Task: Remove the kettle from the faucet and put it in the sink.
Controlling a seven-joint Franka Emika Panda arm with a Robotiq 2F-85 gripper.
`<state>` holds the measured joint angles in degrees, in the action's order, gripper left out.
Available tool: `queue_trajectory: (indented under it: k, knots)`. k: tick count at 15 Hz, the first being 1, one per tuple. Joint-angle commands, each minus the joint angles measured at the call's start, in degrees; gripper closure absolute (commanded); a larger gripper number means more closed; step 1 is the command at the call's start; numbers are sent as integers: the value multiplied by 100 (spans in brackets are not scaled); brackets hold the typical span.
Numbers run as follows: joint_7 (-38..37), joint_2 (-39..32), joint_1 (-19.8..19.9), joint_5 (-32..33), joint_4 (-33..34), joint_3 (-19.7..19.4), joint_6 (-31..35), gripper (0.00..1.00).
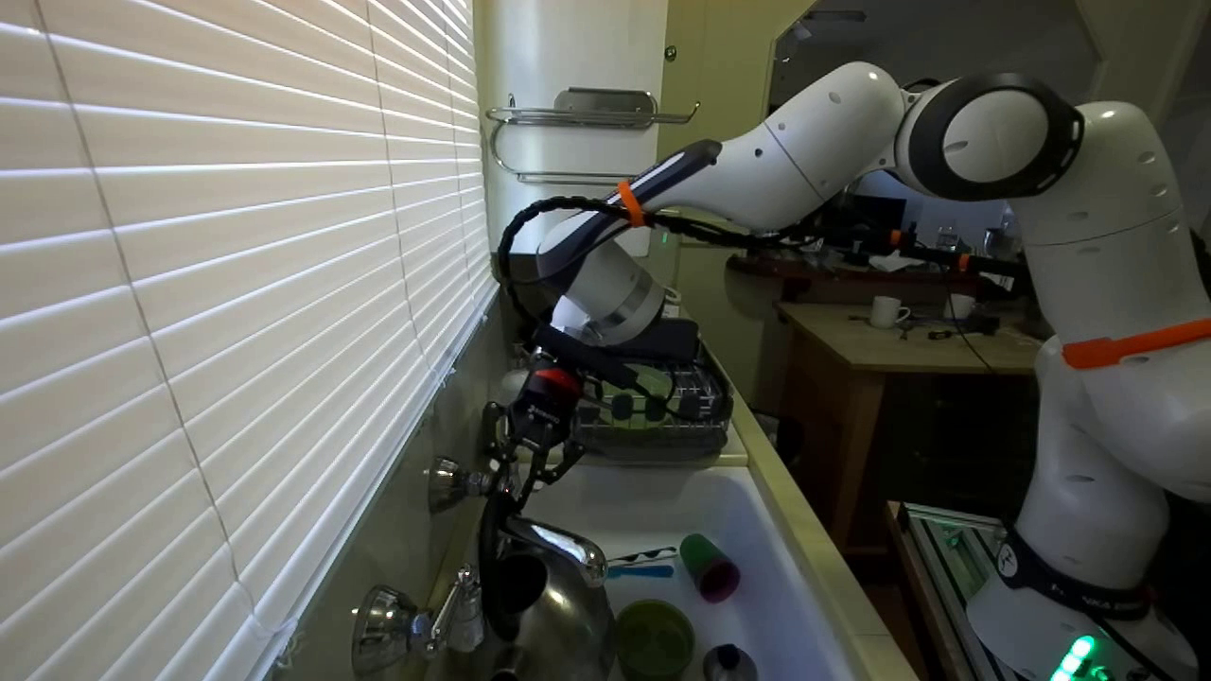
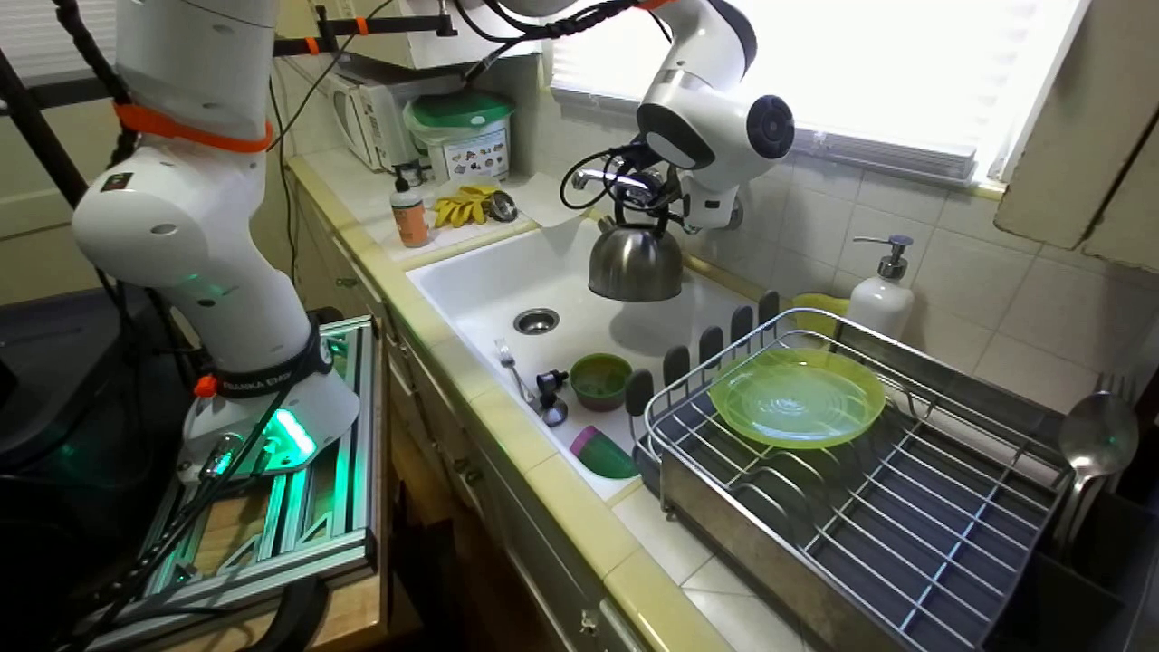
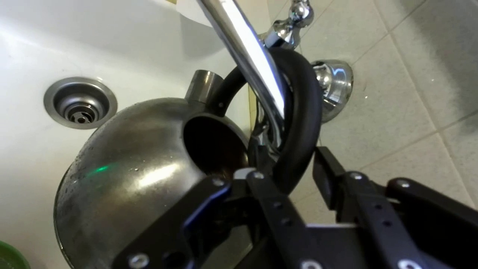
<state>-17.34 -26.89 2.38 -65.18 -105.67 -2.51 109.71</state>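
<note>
Currently the kettle (image 2: 636, 264) hangs above the sink (image 2: 489, 281), apart from its floor, its black handle (image 3: 308, 104) looped around the spout (image 3: 242, 41) of the faucet (image 1: 558, 544). The gripper (image 3: 291, 157) has one finger (image 3: 328, 166) on either side of the handle; cannot tell whether they bear on it. Main risk, as judged: snagging. A straight lift would likely press the kettle's body against the spout, and lowering would catch the handle on it; the loop seems to need sliding off past the free end. Second: slip. The handle looks smooth and round, so a loose or off-centre hold may let the kettle swing or drop, perhaps onto the green bowl (image 2: 600, 385) in the sink. Third: spill. The kettle's mouth (image 3: 209, 138) is uncovered and its inside too dark to read; any water within could pour out on a tilt.
</note>
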Motion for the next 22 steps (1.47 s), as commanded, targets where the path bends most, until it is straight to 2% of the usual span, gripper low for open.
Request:
queue_trajectory:
  k: [1,4,16,19,22]
  knots:
    - [-219,-233,21,11,295,21,-277,81]
    - [-346,-254,29,-8,326,10,-391,93]
    - [-558,-429,9,20,481,20,-676,94]
    - [-589,-475,-1,35,526,16,-728,88]
    - [-642,-525,-17,70,589,17,-837,94]
